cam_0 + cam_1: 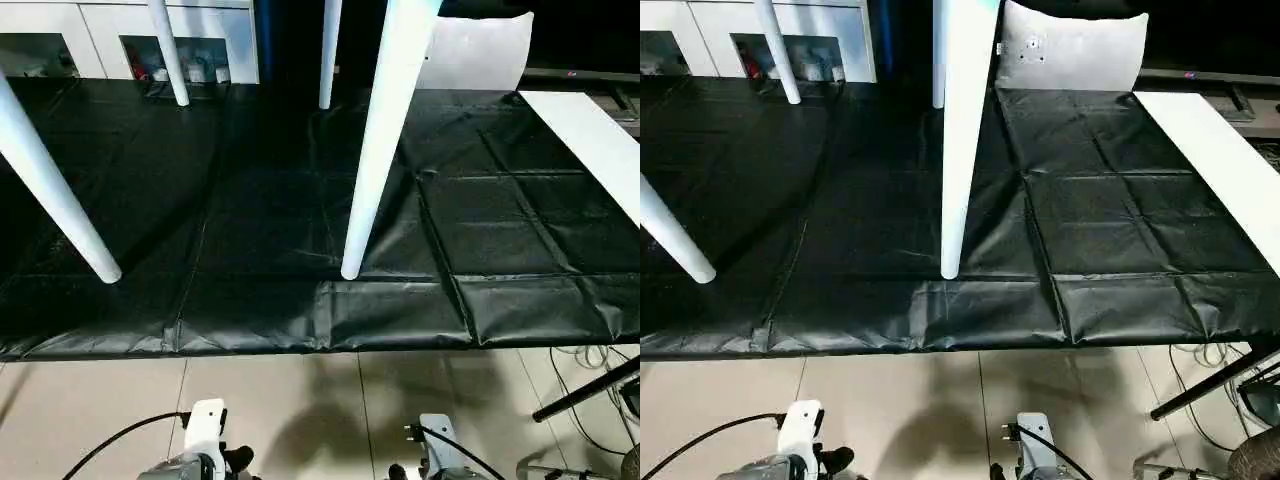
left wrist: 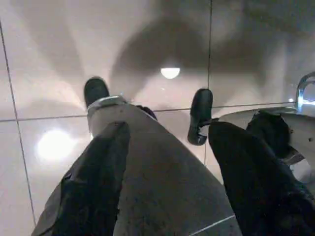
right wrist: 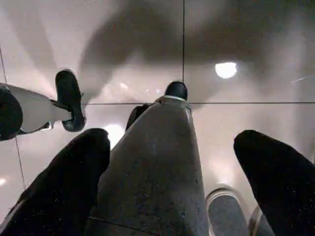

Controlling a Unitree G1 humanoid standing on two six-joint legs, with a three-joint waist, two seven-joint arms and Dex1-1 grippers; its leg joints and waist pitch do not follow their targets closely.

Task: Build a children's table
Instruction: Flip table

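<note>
The children's table stands upright on a black mat [image 1: 250, 210]; its top lies above the picture edge. Its white tapered legs come down to the mat: a near leg at the left [image 1: 50, 180], a near leg in the middle [image 1: 385, 140], and two far legs [image 1: 168, 50] [image 1: 328, 50]. My arms hang low at the front, well short of the table. My left gripper [image 2: 170, 130] is open, pointing down at the tiled floor with nothing held. My right gripper [image 3: 172, 137] is open too, also pointing down at the floor and holding nothing.
A white cabinet [image 1: 120, 40] stands behind the mat. A flat white board [image 1: 590, 140] lies along the right. A white panel [image 1: 480, 50] leans at the back. A black rod [image 1: 585, 390] and cables [image 1: 590, 360] lie at the front right. My grey legs [image 2: 162, 182] and black feet [image 2: 201, 115] are below the grippers.
</note>
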